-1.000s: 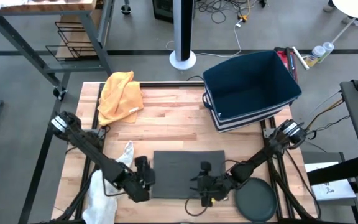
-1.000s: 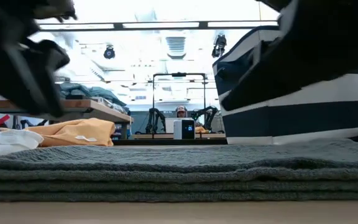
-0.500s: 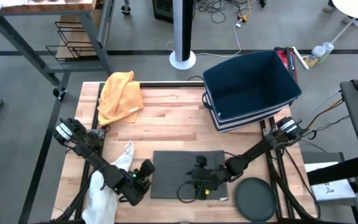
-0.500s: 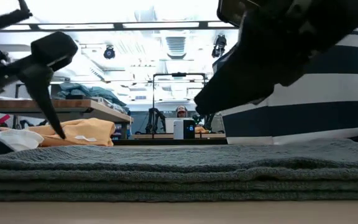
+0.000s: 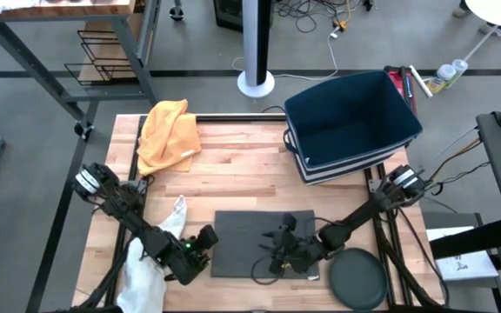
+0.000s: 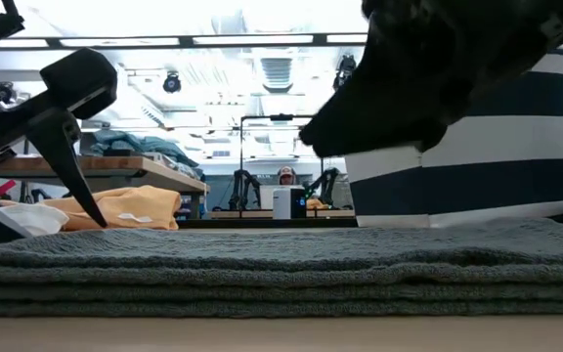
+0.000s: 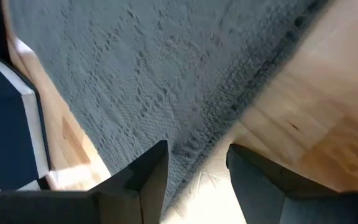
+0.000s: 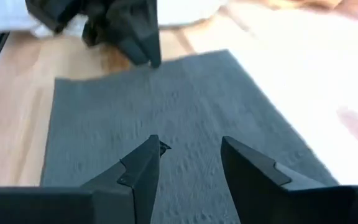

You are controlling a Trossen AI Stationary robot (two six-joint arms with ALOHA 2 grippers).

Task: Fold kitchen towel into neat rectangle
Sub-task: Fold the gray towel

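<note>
Two open end effectors flank the folded grey towel (image 5: pixel 255 242).

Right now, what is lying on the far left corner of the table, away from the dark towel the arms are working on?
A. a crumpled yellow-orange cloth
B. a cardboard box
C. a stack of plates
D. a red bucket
A: the high view shows a crumpled yellow-orange cloth on the table's far left corner, well apart from the folded grey towel.
</note>
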